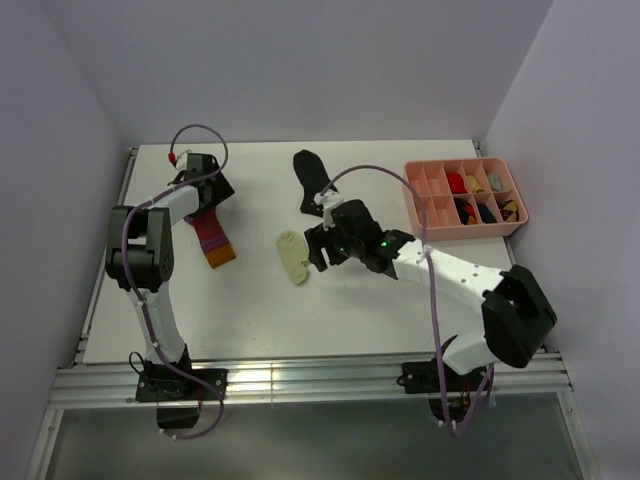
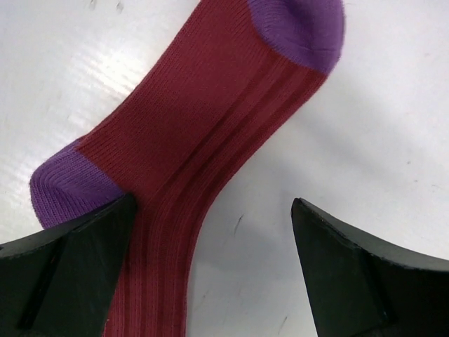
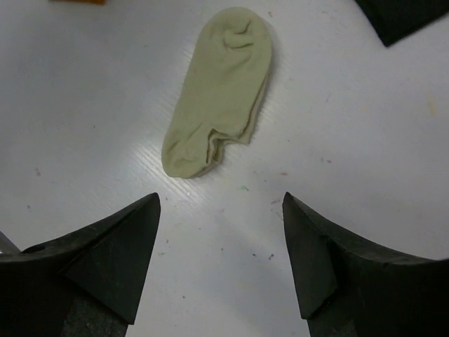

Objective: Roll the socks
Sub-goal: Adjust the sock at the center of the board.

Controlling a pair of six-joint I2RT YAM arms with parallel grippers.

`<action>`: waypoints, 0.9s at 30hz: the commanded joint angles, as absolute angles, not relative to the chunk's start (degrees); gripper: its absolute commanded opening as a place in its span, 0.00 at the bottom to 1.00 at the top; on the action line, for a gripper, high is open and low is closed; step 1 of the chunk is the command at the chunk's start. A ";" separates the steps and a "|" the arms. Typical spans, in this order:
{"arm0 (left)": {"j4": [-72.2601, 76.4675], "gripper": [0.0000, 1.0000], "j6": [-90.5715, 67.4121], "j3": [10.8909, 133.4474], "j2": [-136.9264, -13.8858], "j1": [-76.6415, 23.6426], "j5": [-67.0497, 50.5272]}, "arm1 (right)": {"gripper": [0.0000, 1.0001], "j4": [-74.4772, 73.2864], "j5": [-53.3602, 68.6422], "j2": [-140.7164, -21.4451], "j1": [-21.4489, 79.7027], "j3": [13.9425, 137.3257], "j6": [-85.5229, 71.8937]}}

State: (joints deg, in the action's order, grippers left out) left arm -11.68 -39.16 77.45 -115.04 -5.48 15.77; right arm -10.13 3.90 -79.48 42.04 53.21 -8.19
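Note:
The magenta sock (image 1: 211, 233) with purple stripes and an orange cuff lies flat at the left of the table. My left gripper (image 1: 205, 200) hovers open over its upper end; in the left wrist view the sock (image 2: 189, 140) runs under the left finger, with purple heel and toe patches showing. The small cream sock (image 1: 293, 256) lies flat at the middle. My right gripper (image 1: 318, 250) is open just right of it; in the right wrist view the cream sock (image 3: 221, 91) lies beyond the fingertips. The black ankle sock (image 1: 310, 180) lies further back.
A pink plastic compartment tray (image 1: 425, 215) with several small rolled items stands at the back right. White walls close the table at the back and both sides.

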 commanded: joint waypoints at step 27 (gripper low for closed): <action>-15.91 0.99 -32.52 49.83 -46.49 -8.44 15.47 | 0.43 -17.39 0.09 -108.02 54.66 71.27 -19.86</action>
